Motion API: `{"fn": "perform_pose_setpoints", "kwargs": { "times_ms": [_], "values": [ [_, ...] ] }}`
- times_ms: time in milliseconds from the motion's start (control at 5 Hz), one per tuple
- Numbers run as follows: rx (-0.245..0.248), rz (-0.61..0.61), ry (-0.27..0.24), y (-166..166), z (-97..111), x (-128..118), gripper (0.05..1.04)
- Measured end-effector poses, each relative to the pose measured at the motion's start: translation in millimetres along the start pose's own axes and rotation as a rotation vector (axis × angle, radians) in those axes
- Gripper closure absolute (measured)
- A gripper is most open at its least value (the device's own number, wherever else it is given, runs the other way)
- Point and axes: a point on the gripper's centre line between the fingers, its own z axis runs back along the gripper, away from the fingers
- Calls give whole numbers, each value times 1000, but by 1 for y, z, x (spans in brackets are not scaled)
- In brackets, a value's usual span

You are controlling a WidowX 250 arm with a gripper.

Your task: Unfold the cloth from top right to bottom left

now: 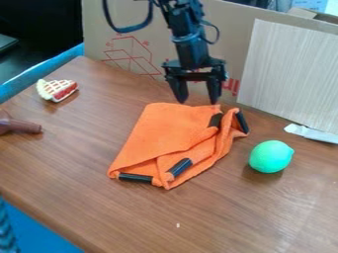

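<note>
The gripper (196,99) hangs over the back edge of the orange cloth (168,131), its two fingers spread apart with nothing between them. Folded over itself, the cloth lies on the brown table in several layers, with creases along its right side. Black strips show on it: one pair near the upper right corner and another pair along the lower edge. Whether the fingertips touch the cloth, I cannot tell.
A green lemon-shaped toy (271,156) sits right of the cloth. A toy pie slice (57,90) is at the back left, and a brown object (19,126) at the left edge. A cardboard wall (139,54) and a pale panel (290,74) stand behind.
</note>
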Motion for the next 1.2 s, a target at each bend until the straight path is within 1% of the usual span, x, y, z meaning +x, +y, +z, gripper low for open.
{"fn": "perform_pose_setpoints", "kwargs": {
  "times_ms": [200,400,600,800,1000,1200],
  "values": [
    [53,1,-11,-11,0,5,84],
    [122,25,-3,-4,1,3,84],
    [190,32,5,-5,1,1,84],
    [270,50,10,-3,6,1,84],
    [273,57,-2,-4,12,6,84],
    [298,67,21,1,3,8,84]
  ]
}}
